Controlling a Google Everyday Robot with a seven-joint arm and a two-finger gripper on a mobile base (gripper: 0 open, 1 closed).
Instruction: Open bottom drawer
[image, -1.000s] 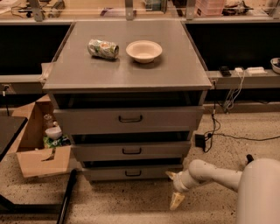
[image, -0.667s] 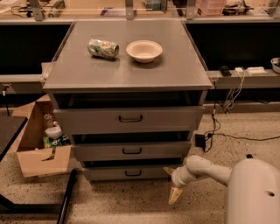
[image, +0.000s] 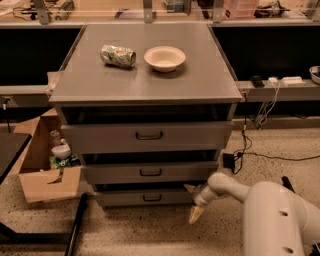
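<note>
The bottom drawer (image: 145, 198) is the lowest and smallest of three grey drawer fronts, with a small dark bar handle (image: 152, 198). It looks closed, or nearly so. My gripper (image: 192, 201) is at the drawer's right end, low near the floor. One cream fingertip (image: 195, 215) points down at the floor and the other (image: 190, 188) sits by the drawer's right corner. My white arm (image: 260, 205) comes in from the lower right.
A crushed can (image: 118, 55) and a white bowl (image: 164, 58) sit on the cabinet top (image: 150, 80). An open cardboard box (image: 42, 165) with items stands on the floor at the left. Cables and a power adapter (image: 228, 161) lie at the right. A black frame leg (image: 75, 230) is at lower left.
My gripper has moved left, closer to the bottom drawer's right end. The drawers have not moved.
</note>
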